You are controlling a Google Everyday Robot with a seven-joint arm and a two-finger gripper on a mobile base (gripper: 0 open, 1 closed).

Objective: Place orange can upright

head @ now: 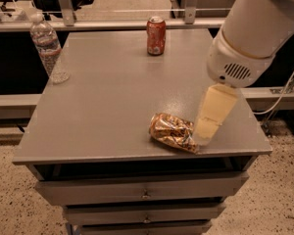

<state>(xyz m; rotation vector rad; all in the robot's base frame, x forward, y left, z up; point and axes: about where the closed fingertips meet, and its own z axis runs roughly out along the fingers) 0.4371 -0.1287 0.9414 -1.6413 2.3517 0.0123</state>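
The orange can [171, 130], shiny orange-gold with mottled markings, lies on its side near the front right of the grey table [103, 111]. My gripper [205, 132] hangs from the white arm [255, 33] that reaches in from the upper right. Its cream tip comes down right beside the can's right end, well above the table top. I cannot tell whether it touches the can.
A red soda can [156, 35] stands upright at the back middle of the table. A clear water bottle [49, 48] stands at the back left. Drawers [142, 190] sit under the table top. Metal rails and frames run behind the table.
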